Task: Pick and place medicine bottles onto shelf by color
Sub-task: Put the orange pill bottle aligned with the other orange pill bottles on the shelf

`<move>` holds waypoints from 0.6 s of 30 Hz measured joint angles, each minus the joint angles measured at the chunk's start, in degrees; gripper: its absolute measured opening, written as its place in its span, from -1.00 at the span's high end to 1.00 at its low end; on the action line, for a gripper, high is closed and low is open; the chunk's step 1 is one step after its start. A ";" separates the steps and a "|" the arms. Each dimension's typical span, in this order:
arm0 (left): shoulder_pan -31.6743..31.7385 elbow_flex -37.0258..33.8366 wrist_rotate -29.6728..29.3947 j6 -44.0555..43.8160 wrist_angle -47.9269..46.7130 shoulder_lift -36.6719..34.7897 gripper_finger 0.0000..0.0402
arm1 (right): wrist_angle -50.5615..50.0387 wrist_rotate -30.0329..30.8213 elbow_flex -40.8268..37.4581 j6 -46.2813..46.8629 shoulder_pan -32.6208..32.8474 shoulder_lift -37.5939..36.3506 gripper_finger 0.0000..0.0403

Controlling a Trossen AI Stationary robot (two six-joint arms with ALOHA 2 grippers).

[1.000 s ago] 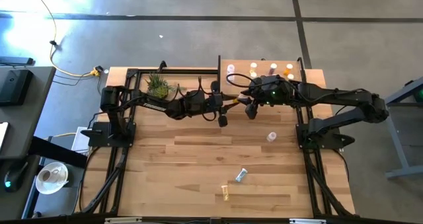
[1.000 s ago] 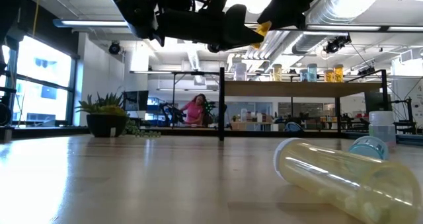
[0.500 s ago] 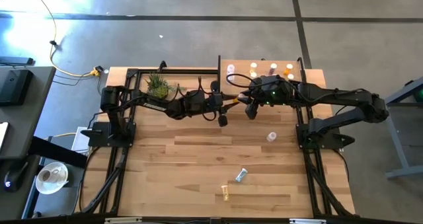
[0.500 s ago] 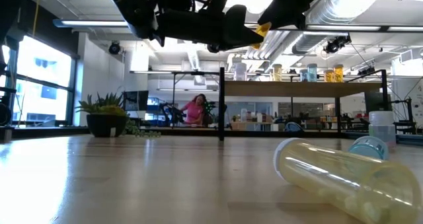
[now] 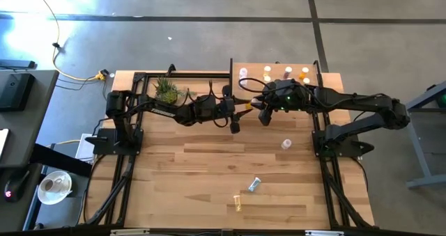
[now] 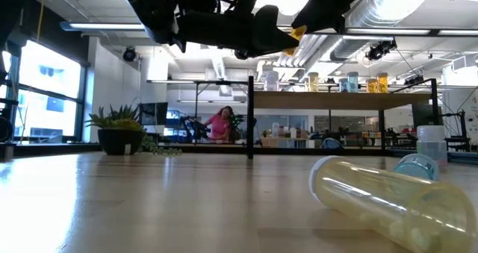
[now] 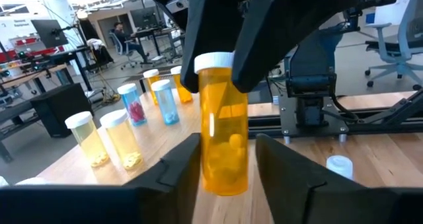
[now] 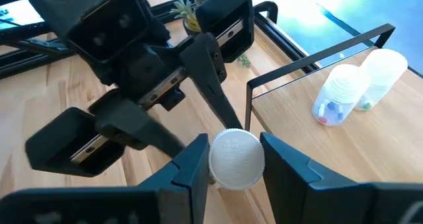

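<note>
An orange medicine bottle (image 7: 223,128) with a white cap hangs slanted between my two grippers, high above the table and just in front of the shelf (image 5: 279,70). My right gripper (image 8: 236,166) is shut on its cap. My left gripper (image 7: 228,168) is open, with one finger on either side of the bottle's lower body. Both show mid-table at the far side in the high view, the left gripper (image 5: 234,109) and the right gripper (image 5: 260,111). Several bottles stand on the shelf (image 7: 125,138). My right gripper pinches the orange bottle's white cap (image 8: 236,159) between its two fingers, coming from the upper right and pointing down at a slant. The bottle slants down and to the left from the fingers, clear of the table. My left gripper's fingers (image 7: 180,166) stand close beside the bottle's lower body; I cannot tell whether they touch it.
A clear bottle (image 5: 286,144) stands and a blue one (image 5: 254,184) and a yellow one (image 5: 238,204) lie on the tabletop nearer the front. A potted plant (image 5: 166,90) stands at the far left. The shelf's black frame post (image 8: 250,108) rises beside the grippers.
</note>
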 joint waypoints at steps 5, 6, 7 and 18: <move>0.00 0.00 -1.16 -0.19 -1.23 0.00 0.07 | -1.62 2.71 0.00 -0.56 0.00 -0.93 0.48; 0.00 0.00 -1.80 -0.20 -1.39 0.00 0.04 | -1.92 3.37 0.00 -0.54 0.00 -1.40 0.48; 0.00 0.00 -2.36 -0.17 -1.62 0.00 0.01 | -2.36 4.18 0.00 -0.49 0.00 -1.97 0.48; 0.33 0.02 -3.23 1.87 -6.22 -3.31 0.04 | -12.99 16.99 0.00 3.07 -0.04 -9.55 0.48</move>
